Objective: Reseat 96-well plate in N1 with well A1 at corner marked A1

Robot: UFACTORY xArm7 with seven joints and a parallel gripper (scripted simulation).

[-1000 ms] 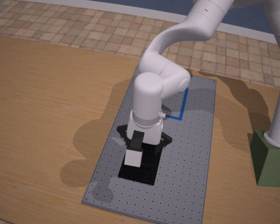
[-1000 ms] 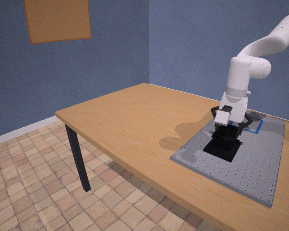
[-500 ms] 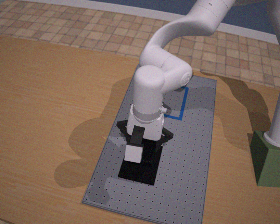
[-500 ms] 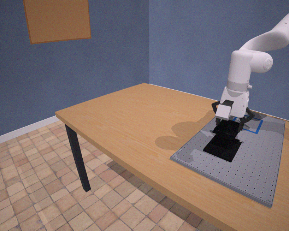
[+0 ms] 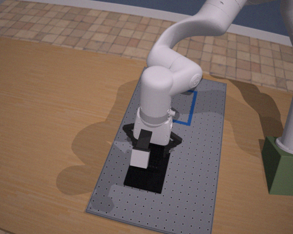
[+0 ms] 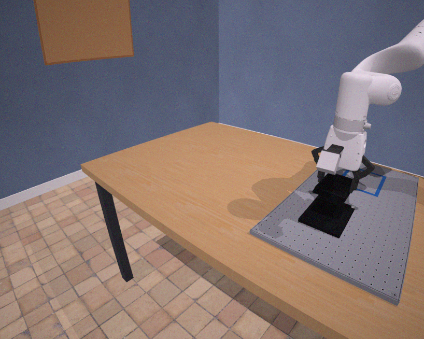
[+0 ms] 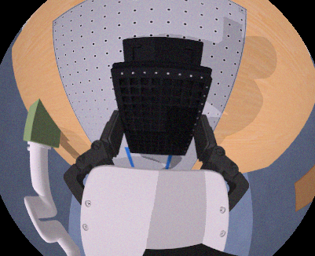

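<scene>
The black 96-well plate (image 7: 159,109) is held between my gripper's (image 7: 160,135) fingers, clear above the black nest N1 (image 7: 163,52). In the exterior view the plate (image 6: 333,186) hangs level above the nest (image 6: 326,216), a little toward the blue outline. In the top view the wrist hides most of the plate; the nest (image 5: 146,175) shows below it. The gripper (image 5: 151,148) is shut on the plate's two long sides. I cannot tell which corner is cut off.
The blue taped outline B1 (image 5: 189,108) lies on the grey perforated deck (image 5: 182,176) just beyond the nest, partly hidden by the arm. The arm's green base block (image 5: 284,167) stands at the right on the wooden table.
</scene>
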